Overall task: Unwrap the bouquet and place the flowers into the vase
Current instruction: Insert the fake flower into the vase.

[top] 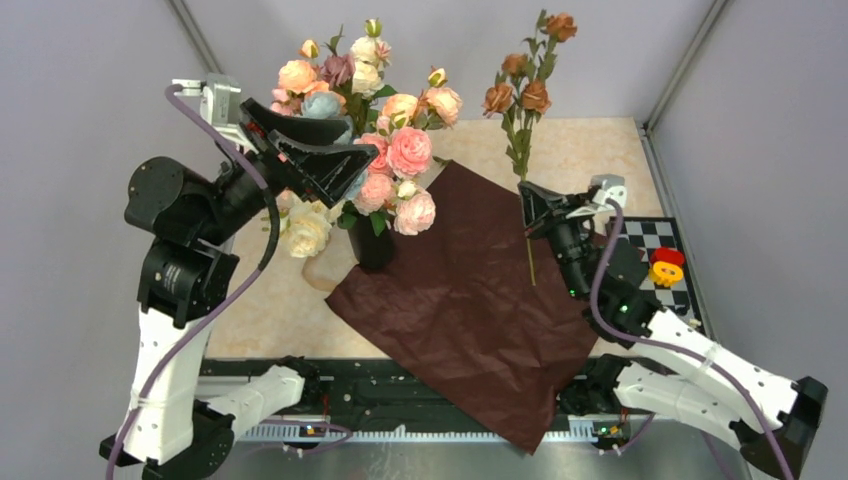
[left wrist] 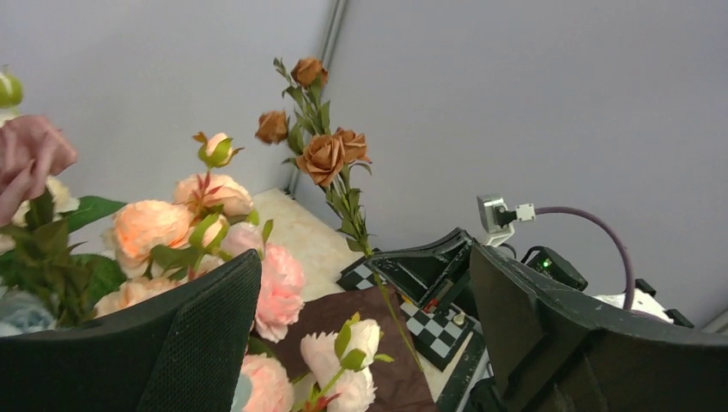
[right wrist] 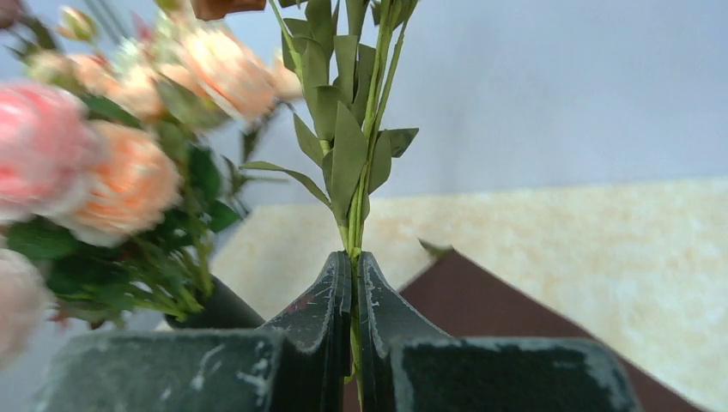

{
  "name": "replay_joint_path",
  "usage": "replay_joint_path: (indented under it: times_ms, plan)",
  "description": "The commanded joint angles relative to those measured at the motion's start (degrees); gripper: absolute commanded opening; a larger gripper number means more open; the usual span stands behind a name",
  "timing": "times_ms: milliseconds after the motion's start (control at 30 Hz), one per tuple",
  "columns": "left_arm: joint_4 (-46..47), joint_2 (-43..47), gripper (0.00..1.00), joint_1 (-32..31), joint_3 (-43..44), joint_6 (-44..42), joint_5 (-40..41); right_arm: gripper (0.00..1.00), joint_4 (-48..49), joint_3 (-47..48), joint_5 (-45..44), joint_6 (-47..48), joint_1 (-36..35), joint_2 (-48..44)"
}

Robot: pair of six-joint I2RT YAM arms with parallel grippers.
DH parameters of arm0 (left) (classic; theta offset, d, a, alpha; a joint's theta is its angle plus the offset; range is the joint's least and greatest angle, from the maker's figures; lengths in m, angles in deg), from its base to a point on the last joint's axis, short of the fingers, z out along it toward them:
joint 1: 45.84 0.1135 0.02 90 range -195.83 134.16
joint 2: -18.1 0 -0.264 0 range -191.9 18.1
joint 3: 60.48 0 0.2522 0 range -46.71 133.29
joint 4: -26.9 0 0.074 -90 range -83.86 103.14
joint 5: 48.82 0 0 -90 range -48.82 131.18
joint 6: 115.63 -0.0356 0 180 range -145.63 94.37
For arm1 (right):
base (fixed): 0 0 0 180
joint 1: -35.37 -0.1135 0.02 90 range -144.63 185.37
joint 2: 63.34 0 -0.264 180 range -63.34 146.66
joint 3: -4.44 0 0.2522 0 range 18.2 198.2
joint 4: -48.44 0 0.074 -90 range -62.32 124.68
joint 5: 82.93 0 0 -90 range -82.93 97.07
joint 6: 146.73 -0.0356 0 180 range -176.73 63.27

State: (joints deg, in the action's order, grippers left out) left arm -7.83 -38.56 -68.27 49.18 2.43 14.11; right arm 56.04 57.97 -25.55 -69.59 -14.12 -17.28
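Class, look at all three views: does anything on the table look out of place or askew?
The dark red paper lies crooked on the table, one corner hanging past the near edge. Nothing looks spilled or broken.

light: soft, even light is falling from overhead, bright throughout | shadows: only faint ones are lying on the worktop (top: 590,160) | right wrist: stems (right wrist: 352,154) are showing sharp, blooms (right wrist: 112,180) at left are blurring out of focus | left wrist: roses (left wrist: 322,159) are reading crisp, left end effector (left wrist: 365,318) is looming dark and soft-edged
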Motion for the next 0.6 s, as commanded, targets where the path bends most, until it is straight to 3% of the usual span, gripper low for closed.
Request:
replay_joint_path:
  times_ms: [0,267,567]
  plan:
    - [7.9,-3.0,0.94,-1.9,1.5,4.9,-4.1,0.00,2.3,7.5,10.9,7.7,-0.8,-1.4]
    - [10.5,-10.5,0.99,-11.2,6.7,4.4,-3.6,0.00,6.8,21.0,21.7,14.5,-7.0,8.8]
    - [11.0,-12.3,0.99,-12.3,6.3,2.4,1.0,0.00,11.8,24.6,30.5,14.0,-11.5,13.3]
